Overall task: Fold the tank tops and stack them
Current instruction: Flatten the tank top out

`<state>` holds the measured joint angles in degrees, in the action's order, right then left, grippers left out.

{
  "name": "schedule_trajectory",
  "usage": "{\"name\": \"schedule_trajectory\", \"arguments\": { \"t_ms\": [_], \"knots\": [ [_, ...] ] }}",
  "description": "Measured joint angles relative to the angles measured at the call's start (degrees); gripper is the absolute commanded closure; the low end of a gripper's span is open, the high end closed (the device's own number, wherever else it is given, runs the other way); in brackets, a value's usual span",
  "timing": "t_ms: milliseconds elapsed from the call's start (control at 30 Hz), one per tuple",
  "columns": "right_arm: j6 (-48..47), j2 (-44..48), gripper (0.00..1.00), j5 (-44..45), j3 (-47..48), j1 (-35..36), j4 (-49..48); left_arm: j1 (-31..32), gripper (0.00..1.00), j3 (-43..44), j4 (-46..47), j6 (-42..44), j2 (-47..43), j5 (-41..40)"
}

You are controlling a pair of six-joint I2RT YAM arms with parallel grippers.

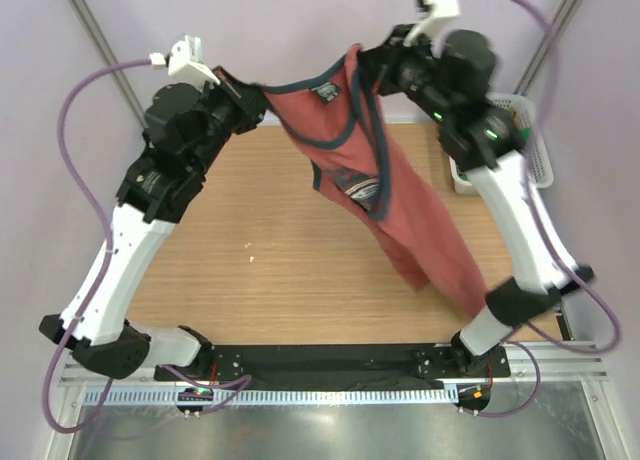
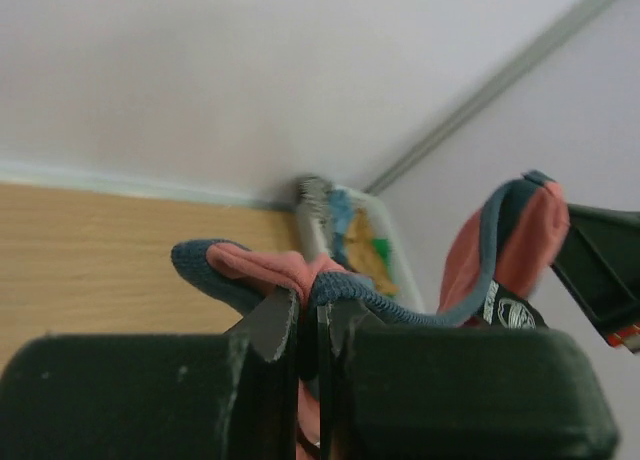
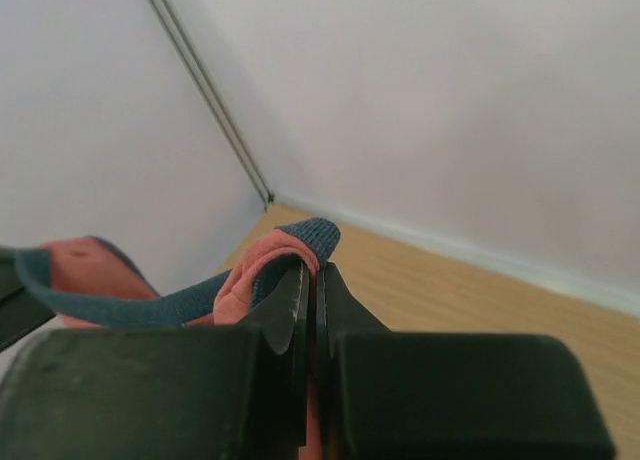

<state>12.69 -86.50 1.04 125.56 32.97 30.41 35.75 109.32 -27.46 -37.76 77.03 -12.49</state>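
I've got the left gripper (image 2: 308,305) and right gripper (image 3: 312,280) each clenched on a navy-trimmed strap of the rust-red tank top (image 1: 400,200), hanging it over the wooden table (image 1: 230,270), so folding hasn't begun, nothing is stacked, and more cloth waits in the basket (image 1: 541,155).

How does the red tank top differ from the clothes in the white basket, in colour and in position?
The red tank top is rust-red with navy trim; the clothes in the white basket look blue, ochre and green. The tank top hangs above the table, held by the left pincer and right pincer; the clothes lie inside the basket. Both are soft cloth.
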Motion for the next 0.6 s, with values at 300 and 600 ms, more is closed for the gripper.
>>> {"name": "schedule_trajectory", "arguments": {
  "t_ms": [300,600],
  "knots": [
    [17.73,-50.66,0.00,-22.10,18.29,-9.14,-2.12,-25.73,1.00,-46.97,-0.57,-9.62,-1.18,7.37],
    [12.15,-35.19,0.30,-16.79,-22.47,-5.03,2.51,-41.57,1.00,-57.44,1.11,-14.27,-5.62,8.50]
  ]
}}
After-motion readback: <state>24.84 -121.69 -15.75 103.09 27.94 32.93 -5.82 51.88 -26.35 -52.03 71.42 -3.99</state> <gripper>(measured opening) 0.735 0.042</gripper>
